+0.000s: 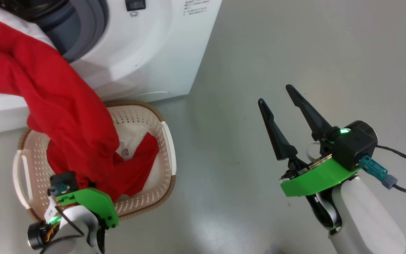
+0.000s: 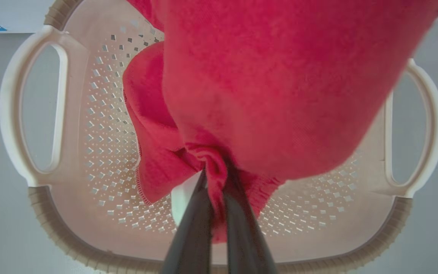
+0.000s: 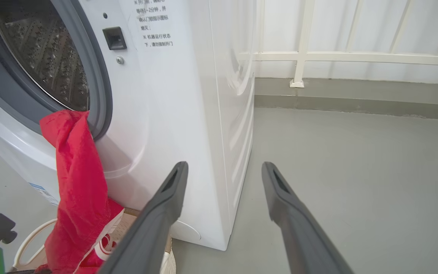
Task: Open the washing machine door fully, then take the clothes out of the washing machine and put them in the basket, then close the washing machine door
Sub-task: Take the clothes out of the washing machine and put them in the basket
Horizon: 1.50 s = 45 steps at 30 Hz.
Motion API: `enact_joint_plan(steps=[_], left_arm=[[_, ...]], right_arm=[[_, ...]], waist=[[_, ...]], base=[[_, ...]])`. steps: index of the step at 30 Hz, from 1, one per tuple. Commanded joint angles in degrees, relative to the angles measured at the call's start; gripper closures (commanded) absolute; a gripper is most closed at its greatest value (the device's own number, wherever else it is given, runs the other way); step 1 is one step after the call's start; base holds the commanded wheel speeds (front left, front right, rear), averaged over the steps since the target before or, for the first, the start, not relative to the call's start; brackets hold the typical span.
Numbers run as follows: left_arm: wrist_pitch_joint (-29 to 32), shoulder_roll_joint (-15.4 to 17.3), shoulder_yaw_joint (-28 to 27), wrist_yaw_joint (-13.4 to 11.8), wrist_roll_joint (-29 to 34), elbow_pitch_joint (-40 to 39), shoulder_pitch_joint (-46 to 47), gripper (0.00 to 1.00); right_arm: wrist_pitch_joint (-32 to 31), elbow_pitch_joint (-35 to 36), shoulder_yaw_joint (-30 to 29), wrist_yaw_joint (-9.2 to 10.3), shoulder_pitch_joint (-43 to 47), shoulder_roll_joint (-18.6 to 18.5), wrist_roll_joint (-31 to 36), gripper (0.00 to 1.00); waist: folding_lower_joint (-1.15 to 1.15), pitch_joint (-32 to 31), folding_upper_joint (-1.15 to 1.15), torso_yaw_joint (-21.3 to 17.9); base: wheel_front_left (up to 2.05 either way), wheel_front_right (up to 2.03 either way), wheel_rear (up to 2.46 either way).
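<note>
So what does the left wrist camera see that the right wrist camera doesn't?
Left wrist, not right: the left gripper shut on a fold of the clothes, above the perforated floor of the basket. Right wrist, not left: the steel drum of the washing machine, a white railing, the open right gripper. Both: the red clothes and the basket.

Red clothes (image 1: 65,106): one long drape, top end hanging out of the drum mouth, running down the washing machine (image 1: 146,60) front into the basket (image 1: 169,141). Bottom fold bunched, pinched in my left claw (image 2: 217,171) above the basket floor. One red flap lies on that floor. Machine white, grey ring, steel drum showing, mouth uncovered. Basket cream, perforated, brown rim, white handles, upright on the floor just before the machine.
</note>
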<state>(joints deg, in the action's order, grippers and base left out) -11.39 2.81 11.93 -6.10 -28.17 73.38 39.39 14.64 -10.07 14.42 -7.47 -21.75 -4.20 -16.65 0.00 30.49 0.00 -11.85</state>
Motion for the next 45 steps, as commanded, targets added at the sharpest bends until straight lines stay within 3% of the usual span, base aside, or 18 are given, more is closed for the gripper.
enact_joint_plan(steps=[1,13,14,15,16,31,38,45], left_arm=[[0.01,1.22,-0.99,-0.50,0.00,-0.12,-0.06,1.00],[-0.15,1.66,-1.15,-1.63,-1.06,0.41,1.29,1.00],[-0.32,1.67,-1.12,-1.75,-1.09,0.42,1.41,0.71],[-0.48,1.66,-1.15,-1.86,-1.18,0.44,1.49,0.54],[-0.59,1.67,-1.16,-1.93,-1.26,0.45,1.56,0.00],[-3.51,3.04,-1.51,0.06,-1.61,-1.96,2.35,0.00],[-3.59,4.84,-4.13,-0.34,1.52,-15.93,-1.36,0.00],[-3.60,4.51,-7.86,-0.07,3.39,-25.90,-5.03,0.00]], right_arm=[[0.36,1.47,1.17,-0.02,-0.09,-0.11,-0.40,0.00],[0.36,1.94,0.70,-0.02,-1.06,-0.12,-0.25,0.00],[0.36,1.92,0.72,-0.02,-1.12,-0.11,-0.24,0.00],[0.36,1.88,0.73,-0.02,-1.16,-0.10,-0.24,0.00],[0.36,1.85,0.73,-0.02,-1.21,-0.09,-0.23,0.00],[0.36,1.59,0.35,-0.02,-0.84,-0.01,-0.31,0.00],[0.36,1.70,-0.33,-0.02,-0.34,-0.10,-0.05,0.00],[0.36,1.58,-0.36,-0.02,-0.16,-0.20,-0.03,0.00]], waist=[[0.00,0.57,0.00,-0.27],[0.00,3.48,0.00,-0.26],[0.00,3.56,0.00,-0.23],[0.00,3.60,0.00,-0.20],[0.00,3.65,0.00,-0.17],[0.00,2.52,0.00,0.97],[0.00,1.62,0.00,2.58],[0.00,0.72,0.00,3.38]], base=[[0.00,0.00,0.00],[0.00,0.00,0.00],[0.00,0.00,0.00],[0.00,0.00,0.00],[0.00,0.00,0.00],[0.00,0.00,0.00],[0.00,0.00,0.00],[0.00,0.00,0.00]])
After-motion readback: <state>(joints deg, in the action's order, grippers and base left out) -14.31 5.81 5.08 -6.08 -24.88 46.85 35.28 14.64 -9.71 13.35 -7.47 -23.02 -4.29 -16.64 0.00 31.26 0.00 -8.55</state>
